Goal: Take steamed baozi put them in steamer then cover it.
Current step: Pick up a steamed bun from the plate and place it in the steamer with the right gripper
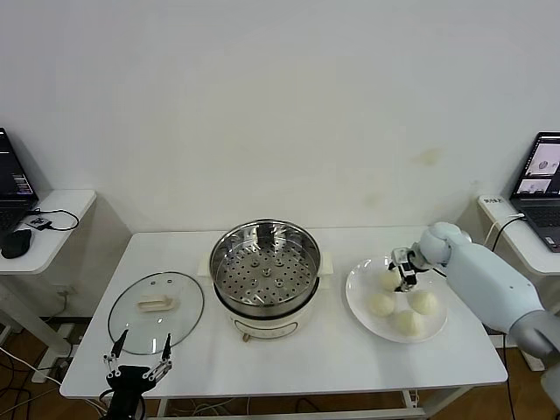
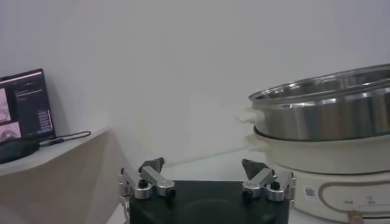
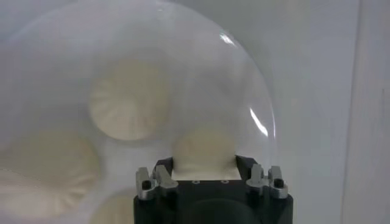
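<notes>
My right hand [image 1: 405,273] grips the far bun [image 3: 204,152] on the plate [image 1: 359,297]; it looks soft, so I squeeze its sides gently.

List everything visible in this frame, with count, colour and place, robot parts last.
Steamed baozi: four, off-white, on the plate at table right; the far one sits between the right gripper's jaws.
Plate: one, white, right of the steamer.
Steamer: one, shiny steel on a cream base, table centre, tray bare.
Cover: one, clear glass with cream handle, flat on the table left of the steamer.
Table: one, white.
Laptops: two, dark, on side desks far left and far right.
Left gripper: one, black, jaws open, at the table's near left edge.
Right gripper: one, over the plate.
</notes>
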Motion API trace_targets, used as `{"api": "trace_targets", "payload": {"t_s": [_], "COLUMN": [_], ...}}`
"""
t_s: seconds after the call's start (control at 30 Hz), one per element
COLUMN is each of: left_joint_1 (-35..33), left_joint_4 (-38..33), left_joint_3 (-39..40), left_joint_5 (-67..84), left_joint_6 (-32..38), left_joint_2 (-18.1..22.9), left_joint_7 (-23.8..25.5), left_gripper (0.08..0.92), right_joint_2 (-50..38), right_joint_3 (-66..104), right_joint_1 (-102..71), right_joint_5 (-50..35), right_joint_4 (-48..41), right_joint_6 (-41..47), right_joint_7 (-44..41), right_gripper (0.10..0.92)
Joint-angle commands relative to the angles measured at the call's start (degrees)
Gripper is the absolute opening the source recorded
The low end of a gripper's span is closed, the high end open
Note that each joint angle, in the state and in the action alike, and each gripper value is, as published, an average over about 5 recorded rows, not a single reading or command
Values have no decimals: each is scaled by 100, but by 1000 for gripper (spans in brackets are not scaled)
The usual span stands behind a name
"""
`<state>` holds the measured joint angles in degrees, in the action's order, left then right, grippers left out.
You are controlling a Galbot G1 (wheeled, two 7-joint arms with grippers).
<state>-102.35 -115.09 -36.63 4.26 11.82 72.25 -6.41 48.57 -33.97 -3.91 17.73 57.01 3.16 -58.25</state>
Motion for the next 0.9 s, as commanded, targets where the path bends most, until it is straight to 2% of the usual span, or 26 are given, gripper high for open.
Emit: {"api": "trace_targets", "payload": {"t_s": [0.03,0.17,0.3,0.5,0.7,0.9], "left_joint_1": [8,17,19,54,28,45], "left_joint_4": [-21,-23,-35,2,-32,53], "left_joint_3": [1,-10,-24,-49,-123,-122], "left_joint_5": [17,89,340,525,624,623], "left_joint_6": [-5,-1,-27,-31,-56,-54], "left_joint_2": [-40,-93,-148,-191,-188,-183], "left_joint_7": [3,2,11,18,12,1], "left_gripper": [823,823,823,823,823,823], "right_joint_2": [-737,-863,-594,175,1158,2048], "right_joint_3": [-872,-1449,-1940,-2458,-2790,-3157], "right_joint_1": [974,1832,2673,3626,3852,3700], "right_joint_5": [-1113,-1598,-2118,-2662,-3149,-3169], "right_joint_4": [1102,1216,1204,1173,964,894], "right_joint_6": [255,272,246,192,9,-384], "right_joint_7": [-133,-158,-71,78,246,482], "right_gripper": [654,660,659,661,662,662]}}
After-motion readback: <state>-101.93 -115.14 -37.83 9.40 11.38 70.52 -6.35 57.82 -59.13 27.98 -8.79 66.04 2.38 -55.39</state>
